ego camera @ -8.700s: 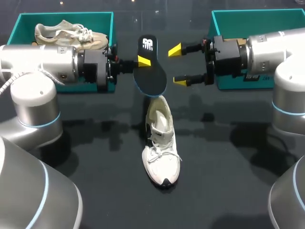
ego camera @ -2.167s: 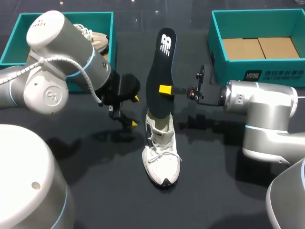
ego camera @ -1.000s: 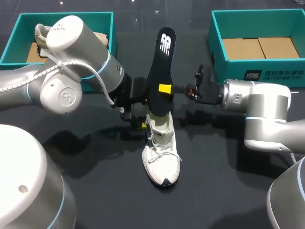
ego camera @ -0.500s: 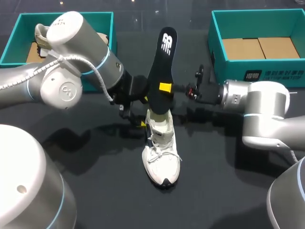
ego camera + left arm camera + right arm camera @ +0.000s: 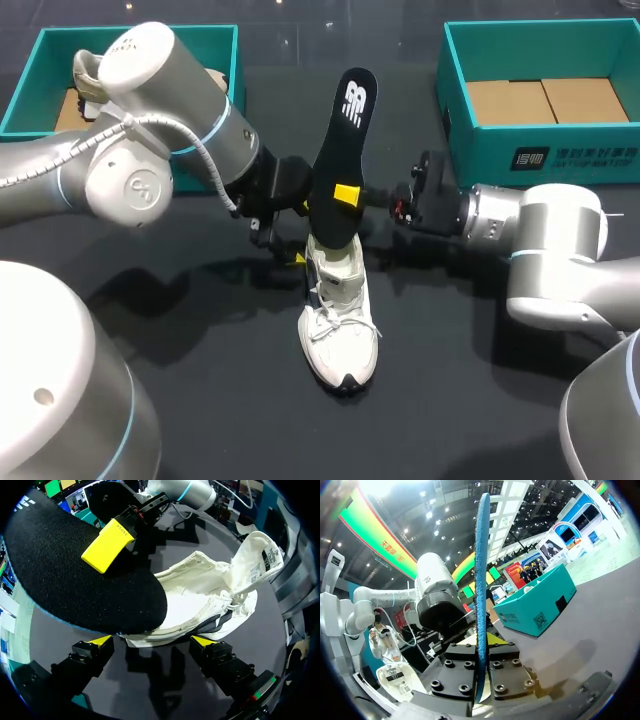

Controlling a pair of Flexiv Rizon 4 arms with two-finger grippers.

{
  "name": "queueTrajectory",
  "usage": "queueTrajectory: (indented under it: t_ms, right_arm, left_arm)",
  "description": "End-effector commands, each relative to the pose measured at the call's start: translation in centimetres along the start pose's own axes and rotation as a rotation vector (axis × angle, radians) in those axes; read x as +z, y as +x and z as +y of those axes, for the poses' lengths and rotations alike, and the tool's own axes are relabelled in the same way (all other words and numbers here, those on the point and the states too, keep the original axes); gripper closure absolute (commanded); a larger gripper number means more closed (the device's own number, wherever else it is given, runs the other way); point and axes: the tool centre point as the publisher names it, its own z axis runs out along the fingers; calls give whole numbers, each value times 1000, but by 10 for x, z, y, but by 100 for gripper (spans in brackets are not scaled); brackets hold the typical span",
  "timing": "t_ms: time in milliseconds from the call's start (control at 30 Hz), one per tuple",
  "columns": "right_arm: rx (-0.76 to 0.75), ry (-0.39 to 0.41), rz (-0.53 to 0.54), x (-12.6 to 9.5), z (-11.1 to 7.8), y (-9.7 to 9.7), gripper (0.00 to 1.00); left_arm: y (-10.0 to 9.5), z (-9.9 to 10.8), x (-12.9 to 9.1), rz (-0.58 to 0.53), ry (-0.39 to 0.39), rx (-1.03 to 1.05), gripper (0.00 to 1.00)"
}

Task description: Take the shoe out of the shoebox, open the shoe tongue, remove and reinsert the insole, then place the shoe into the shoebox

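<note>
White lace-up fabric shoe (image 5: 338, 320) lying on dark surface (image 5: 480, 400); black foam insole (image 5: 340, 160) entering its collar, right fingers (image 5: 347, 193) pinching it; left fingers (image 5: 100, 641) gaping wide beside heel; unbraced shoe staying in place, insole straight.

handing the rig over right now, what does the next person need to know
Right claw: shut on the insole, held upright, lower end at the shoe's opening.
Left claw: open, beside the shoe's heel.
Shoe: on the table between the boxes, tongue pulled open.
Done: shoe out, insole brought to its opening.
Left: seat the insole fully, then put the shoe in a shoebox; the right shoebox is empty.
</note>
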Motion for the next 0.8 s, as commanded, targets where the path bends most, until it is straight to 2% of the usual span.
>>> queueTrajectory:
  t_ms: [33,300,800]
  right_arm:
    - [-1,-6,-8,0,-3,3,100]
    - [-1,-6,-8,0,-3,3,100]
    - [19,13,5,-1,-17,7,100]
  left_arm:
    - [0,0,1,-1,-3,1,0]
    - [0,0,1,-1,-3,1,0]
    - [0,0,1,-1,-3,1,0]
